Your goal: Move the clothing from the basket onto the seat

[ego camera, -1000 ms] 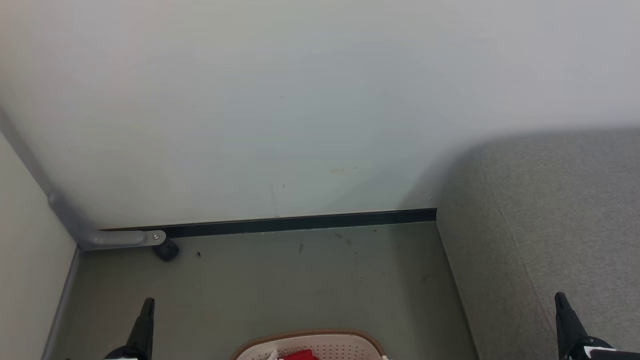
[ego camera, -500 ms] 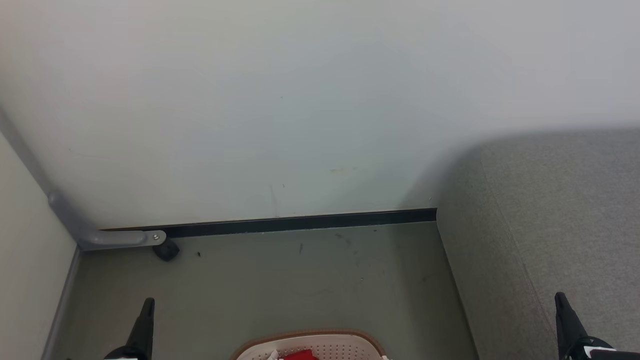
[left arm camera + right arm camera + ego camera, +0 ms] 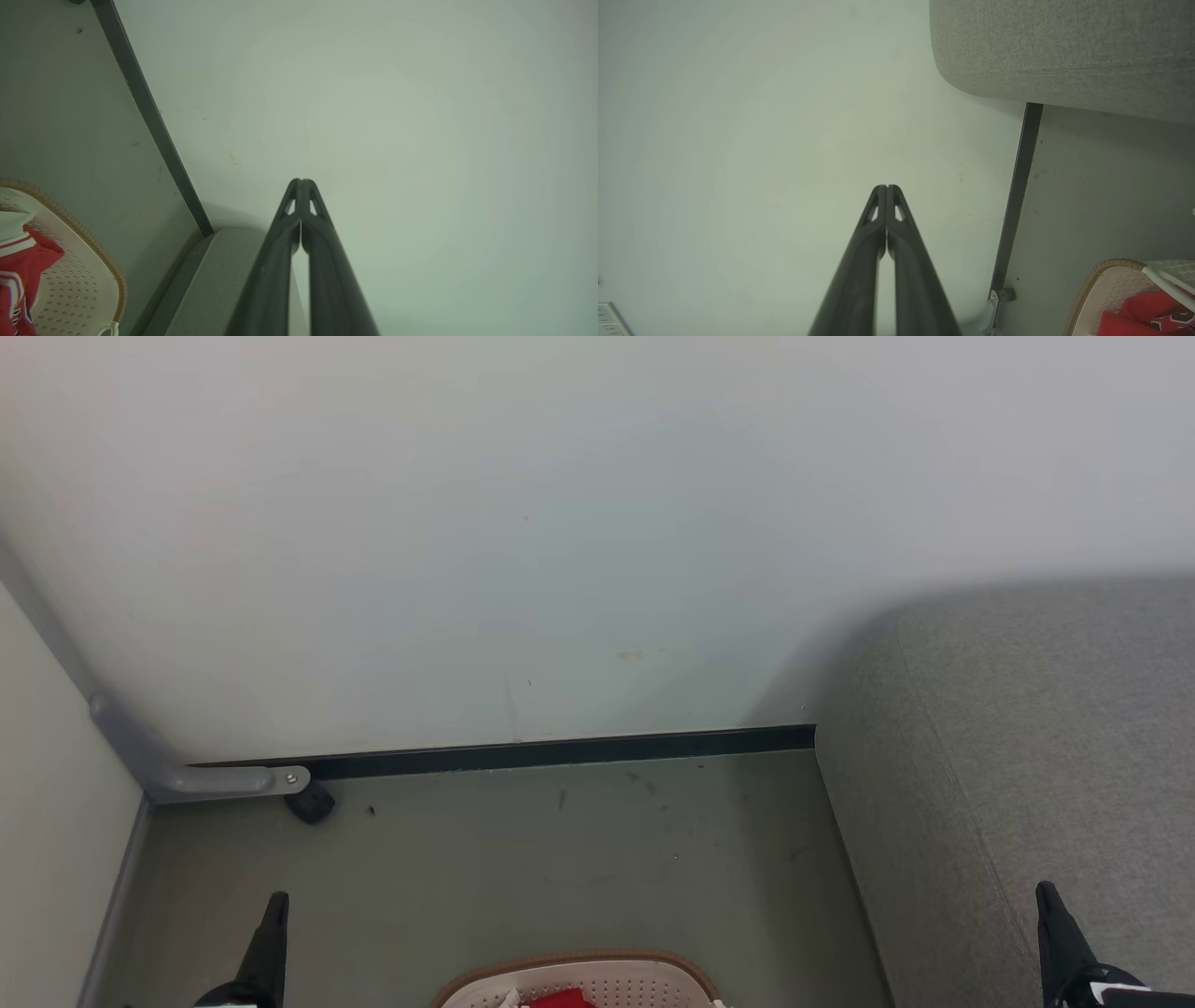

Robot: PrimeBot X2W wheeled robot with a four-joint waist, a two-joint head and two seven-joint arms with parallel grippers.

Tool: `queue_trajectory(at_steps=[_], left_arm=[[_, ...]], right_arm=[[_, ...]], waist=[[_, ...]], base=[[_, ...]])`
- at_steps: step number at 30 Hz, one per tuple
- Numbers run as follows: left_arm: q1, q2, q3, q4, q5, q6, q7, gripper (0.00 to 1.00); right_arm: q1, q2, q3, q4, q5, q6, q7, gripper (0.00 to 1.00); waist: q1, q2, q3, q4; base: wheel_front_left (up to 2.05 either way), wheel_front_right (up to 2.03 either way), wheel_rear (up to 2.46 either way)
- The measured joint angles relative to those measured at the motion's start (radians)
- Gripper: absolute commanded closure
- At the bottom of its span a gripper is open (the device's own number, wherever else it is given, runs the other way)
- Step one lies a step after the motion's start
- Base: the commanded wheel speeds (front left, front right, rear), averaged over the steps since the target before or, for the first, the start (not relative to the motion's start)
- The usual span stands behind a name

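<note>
The cream basket with its brown rim pokes in at the bottom centre of the head view, red clothing lying inside it. The left wrist view has the basket at lower left with a red, white-striped garment; the right wrist view has the basket at lower right holding red fabric. The grey seat fills the right side. My left gripper stands left of the basket, shut and empty. My right gripper rises in front of the seat, shut and empty.
A pale wall with a dark baseboard stands close ahead. A grey metal leg with a black caster sits at the left corner. Bare grey floor lies between the basket and the wall.
</note>
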Motion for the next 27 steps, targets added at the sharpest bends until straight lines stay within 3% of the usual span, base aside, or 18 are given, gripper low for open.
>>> queue_trajectory(at_steps=[27], left_arm=[[0.000, 0.000, 0.000, 0.000, 0.000, 0.000, 0.000, 1.00]], right_arm=[[0.000, 0.000, 0.000, 0.000, 0.000, 0.000, 0.000, 1.00]], waist=[[0.0000, 0.0000, 0.000, 0.000]], base=[[0.00, 0.00, 0.00]])
